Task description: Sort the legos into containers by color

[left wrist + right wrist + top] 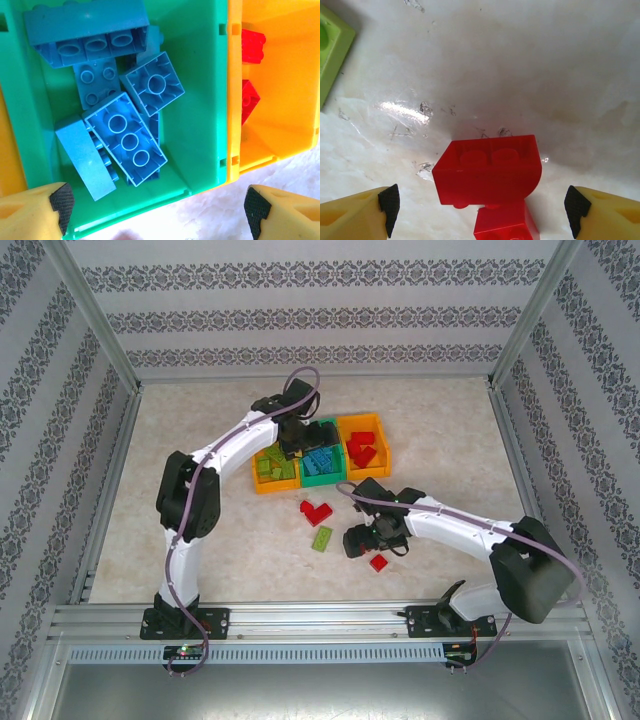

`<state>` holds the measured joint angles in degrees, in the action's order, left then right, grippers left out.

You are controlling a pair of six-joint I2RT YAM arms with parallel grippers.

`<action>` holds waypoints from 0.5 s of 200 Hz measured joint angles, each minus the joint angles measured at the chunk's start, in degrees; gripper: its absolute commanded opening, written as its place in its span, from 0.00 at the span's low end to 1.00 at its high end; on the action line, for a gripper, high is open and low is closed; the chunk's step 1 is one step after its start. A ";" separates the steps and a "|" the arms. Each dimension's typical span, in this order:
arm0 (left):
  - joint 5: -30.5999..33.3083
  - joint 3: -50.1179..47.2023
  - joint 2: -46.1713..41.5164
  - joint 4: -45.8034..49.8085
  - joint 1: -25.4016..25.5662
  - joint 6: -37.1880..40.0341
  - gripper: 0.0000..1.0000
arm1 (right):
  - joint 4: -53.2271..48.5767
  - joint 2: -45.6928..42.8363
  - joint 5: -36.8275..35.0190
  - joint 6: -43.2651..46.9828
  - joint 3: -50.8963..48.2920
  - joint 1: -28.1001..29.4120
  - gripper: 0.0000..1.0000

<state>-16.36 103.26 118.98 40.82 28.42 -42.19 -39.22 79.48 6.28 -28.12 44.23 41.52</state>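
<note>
Bins stand joined in a row at the far middle of the table (200,550): a left orange bin (268,487) with light green bricks (277,466), a green bin (200,75) with blue bricks (125,135) lying jumbled, several underside up, and a right orange bin (362,420) with red bricks (362,450).

The left gripper (157,212) hangs over the near edge of the green bin, its jaws spread wide with nothing between them.

At least four bricks lie loose on the table near the bins. An L-shaped red brick (316,512) sits just near of the green bin, and a light green brick (321,538) lies just near of that. A red brick (487,170) lies farther right and nearer the arm bases.

The right gripper (481,210) is low over this red brick. Its fingers (387,202) are parted on either side and well apart from it — gripping nothing. A second red piece (506,225) shows at the brick's near edge.
</note>
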 measured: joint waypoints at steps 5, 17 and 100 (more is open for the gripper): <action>-0.02 -0.63 -0.31 -0.28 0.00 0.00 0.90 | -0.02 -0.42 0.04 -0.55 -0.17 0.02 0.89; -0.17 -1.81 -1.01 -1.27 0.00 0.15 0.91 | -0.09 -1.53 0.02 -1.77 -0.74 0.20 0.89; -1.40 -6.32 -3.63 -4.81 0.00 1.68 0.93 | -3.45 -4.92 -3.15 -6.29 -5.62 6.19 0.85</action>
<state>-17.76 96.95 115.35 36.01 28.42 -40.51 -42.68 74.56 3.14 -34.41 38.61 47.70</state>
